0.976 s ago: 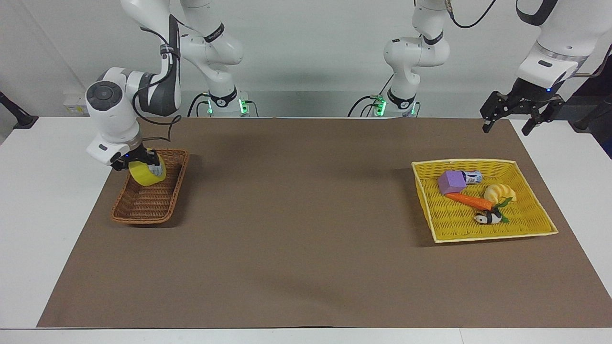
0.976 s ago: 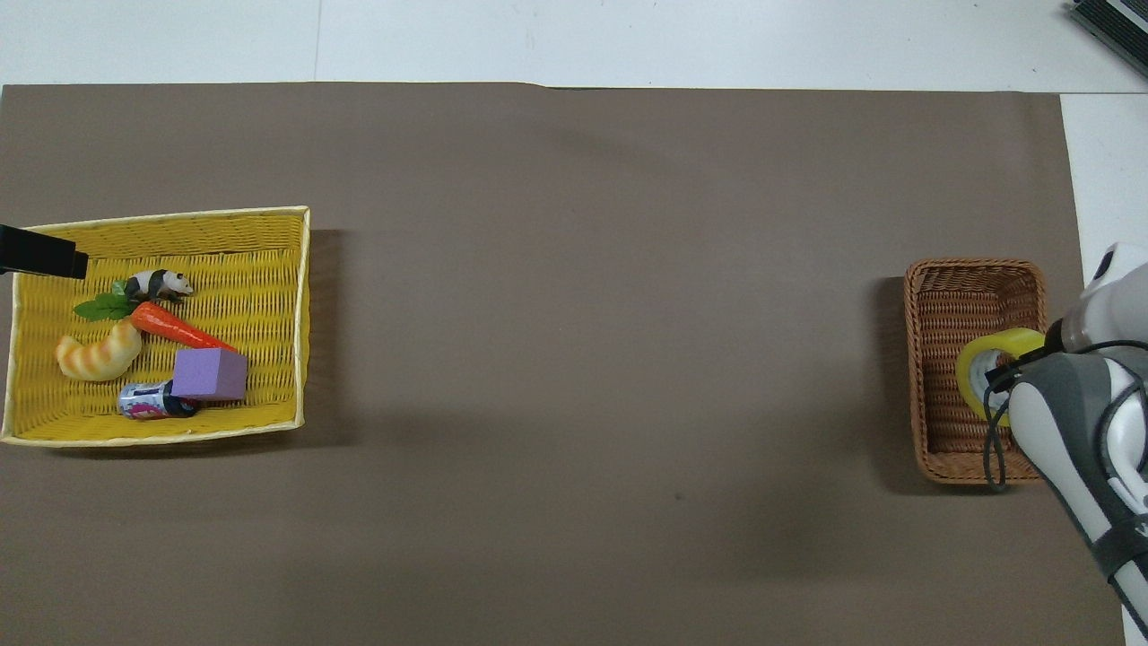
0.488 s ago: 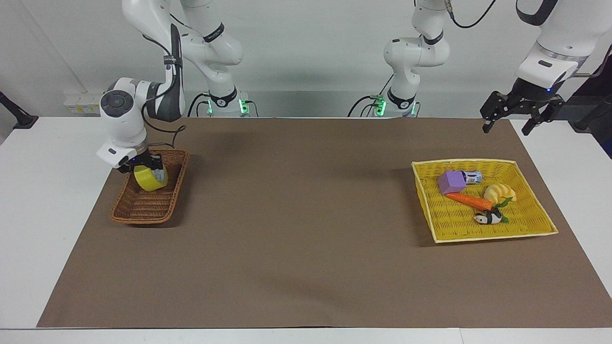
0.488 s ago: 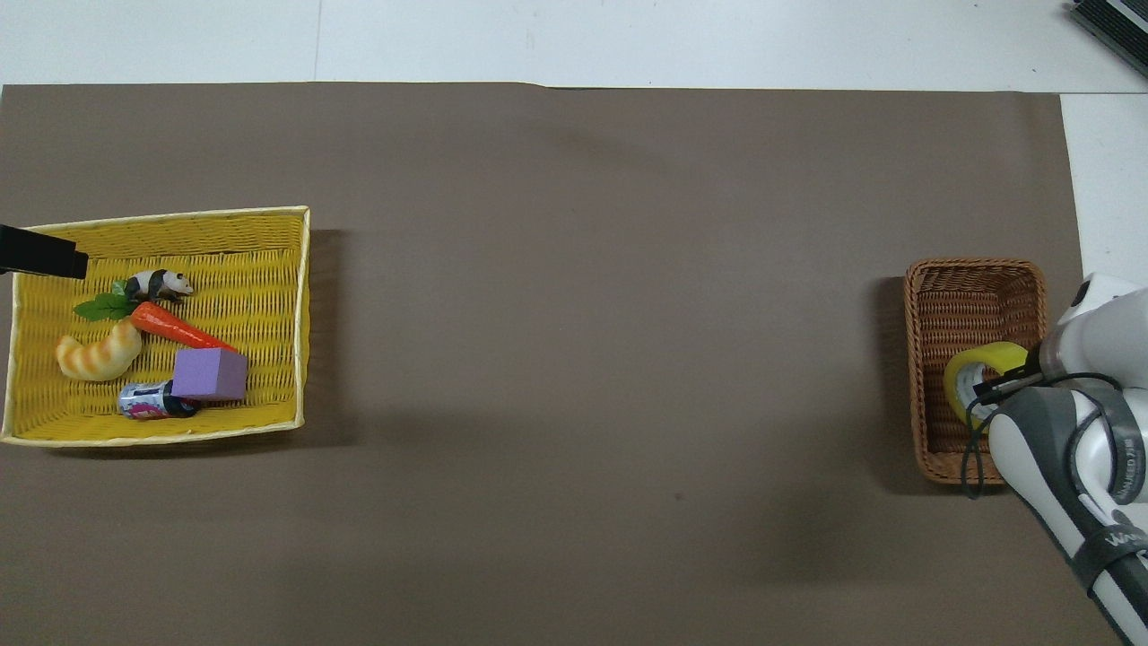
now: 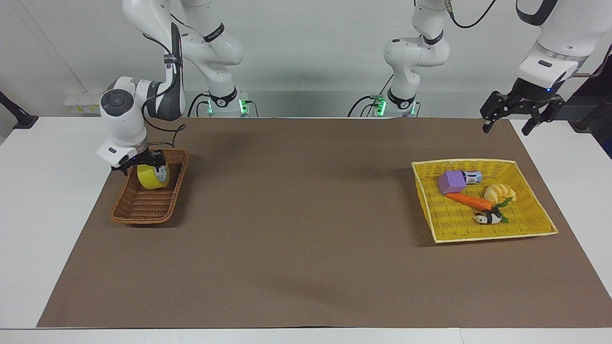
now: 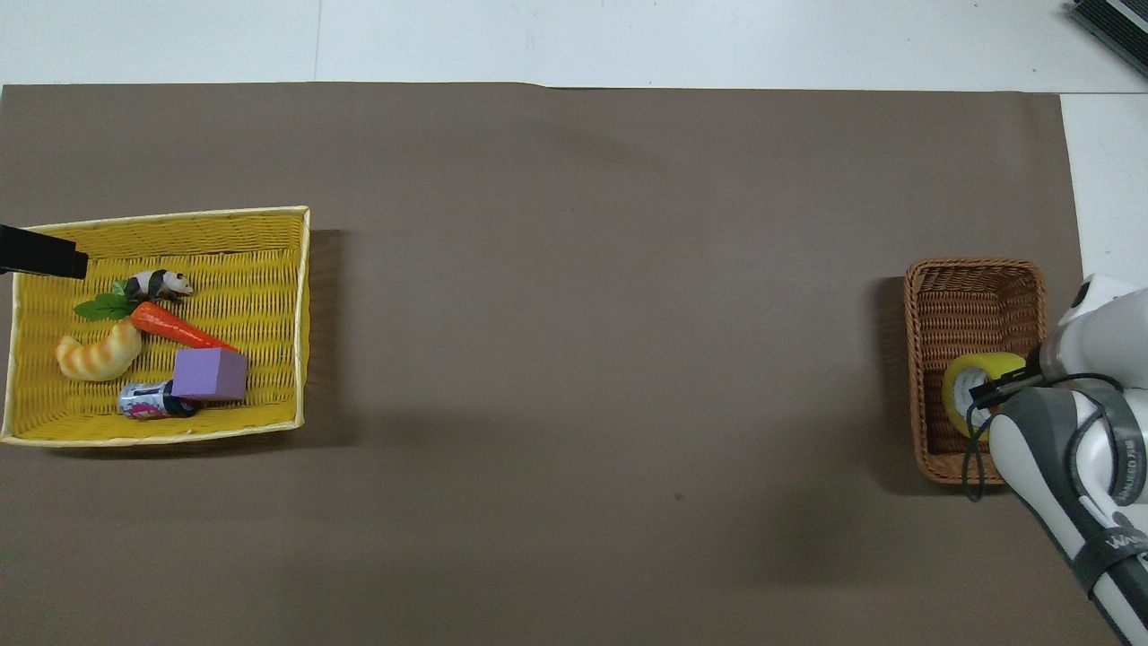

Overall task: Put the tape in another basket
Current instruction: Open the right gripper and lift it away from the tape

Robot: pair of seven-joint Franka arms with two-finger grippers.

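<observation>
Tape [image 5: 153,176] sits on edge inside the brown wicker basket [image 5: 143,208], at the end of it nearer to the robots, and we see it there again from overhead [image 6: 970,391], tucked against the basket [image 6: 973,296] wall toward the right arm's end of the table. Our right gripper [image 5: 141,163] is right over the roll, its fingers standing apart at either side of it, so we judge the grip as let go and the roll resting in the basket on its own weight. We read this as the release step, with the delivery all but done. Next we would lift the right gripper straight up, clear of the roll and the wicker rim, so nothing drags or tips. Our left gripper [image 5: 520,113] waits, fingers spread and holding nothing, up above the table edge near the yellow basket [image 5: 535,228], which holds the toys.
</observation>
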